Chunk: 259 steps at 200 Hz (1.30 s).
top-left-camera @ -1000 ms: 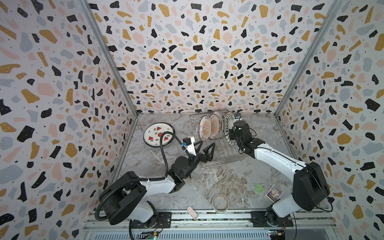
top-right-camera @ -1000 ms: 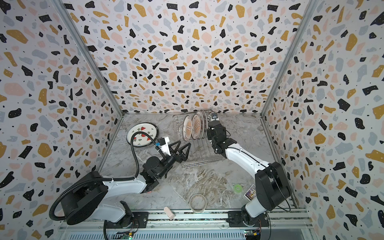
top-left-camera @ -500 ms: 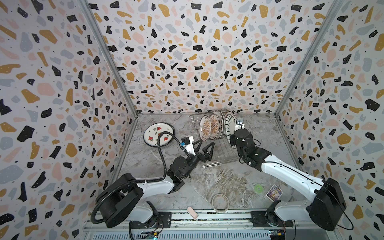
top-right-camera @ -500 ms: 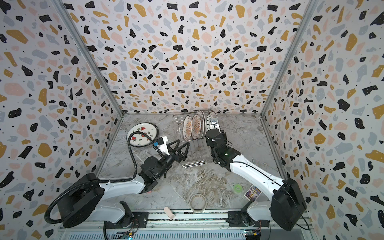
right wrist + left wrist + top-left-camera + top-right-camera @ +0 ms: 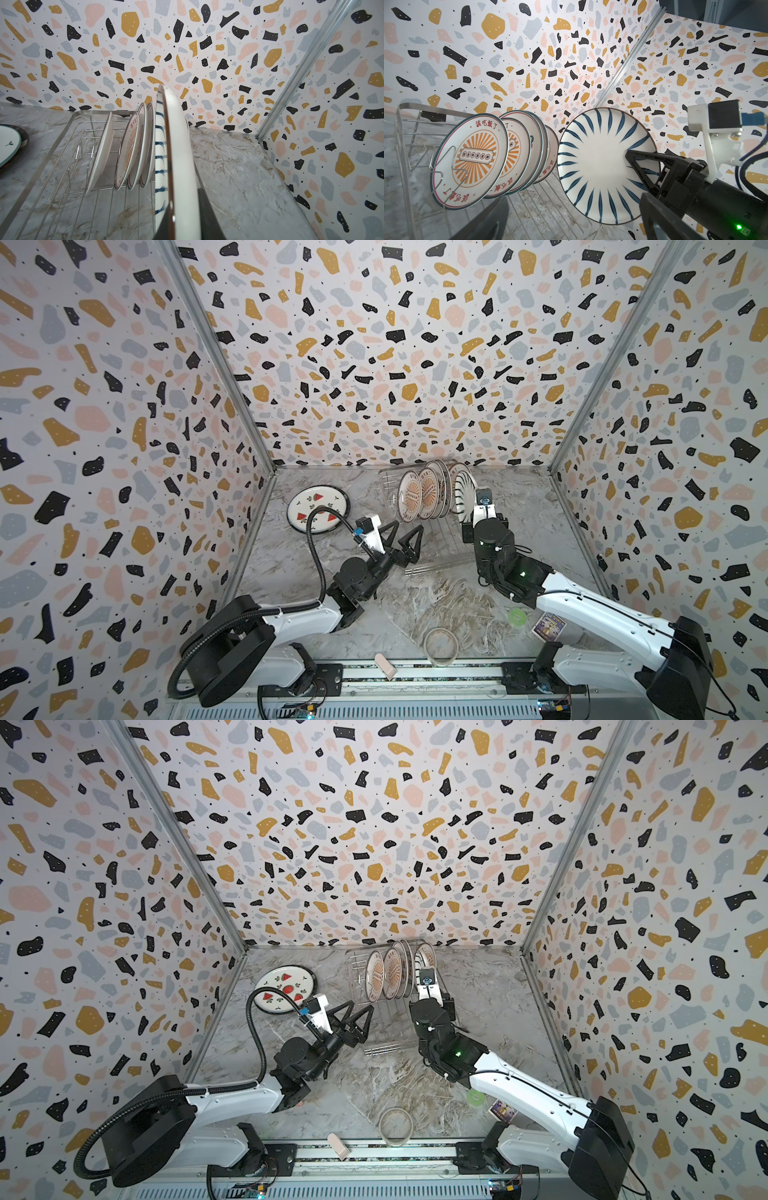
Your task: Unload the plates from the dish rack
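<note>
The dish rack [image 5: 388, 485] stands at the back middle of the table, with several plates [image 5: 419, 493] upright in it, the front ones printed with orange sunbursts [image 5: 473, 162]. My right gripper [image 5: 469, 519] is shut on the near rim of the dark-striped plate [image 5: 463, 495], which stands on edge over the rack's right end, apart from the row. In the right wrist view that plate [image 5: 178, 155] is edge-on between my fingers. My left gripper [image 5: 409, 526] is open and empty by the rack's front left. A watermelon plate [image 5: 318, 510] lies flat to the left of the rack.
Near the front edge lie a translucent tape ring [image 5: 441, 645], a small green ring [image 5: 516, 616] and a colourful card [image 5: 548, 624]. A pink piece [image 5: 385, 666] rests on the front rail. Patterned walls close in the back and both sides.
My right arm has drawn back toward the front with the striped plate in its grip, parting it from the row. The left arm has barely moved.
</note>
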{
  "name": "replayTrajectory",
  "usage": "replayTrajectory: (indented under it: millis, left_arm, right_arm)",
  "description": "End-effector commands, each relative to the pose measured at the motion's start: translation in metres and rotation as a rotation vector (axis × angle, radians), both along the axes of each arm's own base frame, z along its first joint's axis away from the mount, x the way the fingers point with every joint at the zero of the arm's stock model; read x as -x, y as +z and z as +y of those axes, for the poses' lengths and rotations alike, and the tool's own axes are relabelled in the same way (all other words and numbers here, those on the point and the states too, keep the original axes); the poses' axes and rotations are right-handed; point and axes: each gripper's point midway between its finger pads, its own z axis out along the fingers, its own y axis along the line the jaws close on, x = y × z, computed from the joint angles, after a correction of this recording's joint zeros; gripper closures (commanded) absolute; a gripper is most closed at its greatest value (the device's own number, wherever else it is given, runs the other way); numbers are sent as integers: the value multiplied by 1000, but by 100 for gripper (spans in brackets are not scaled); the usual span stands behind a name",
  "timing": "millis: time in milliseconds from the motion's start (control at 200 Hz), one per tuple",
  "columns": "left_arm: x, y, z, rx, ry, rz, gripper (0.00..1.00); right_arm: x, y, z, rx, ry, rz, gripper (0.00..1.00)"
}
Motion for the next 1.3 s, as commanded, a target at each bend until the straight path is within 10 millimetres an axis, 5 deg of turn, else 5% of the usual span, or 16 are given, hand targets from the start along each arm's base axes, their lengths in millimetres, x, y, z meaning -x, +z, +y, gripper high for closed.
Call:
replayTrajectory:
  millis: [0,340,576,1031,1292]
  left_arm:
    - [4,5,3,1,8,-31,0]
    - [2,-3,29,-80,129,-25,0]
    - [13,-1,38,-120,28,-100,0]
    - [0,-18,39,-200,13,-47,0]
    - [0,-20,36,-101,-159,-54,0]
  right_arm:
    - [11,48,-13,-161,-20,-136,89]
    - [31,52,1,-311,252,-152,89]
    - [40,47,14,-446,529,-148,90]
    - [4,18,6,-600,621,-16,92]
    - [8,9,6,-735,786,21,92]
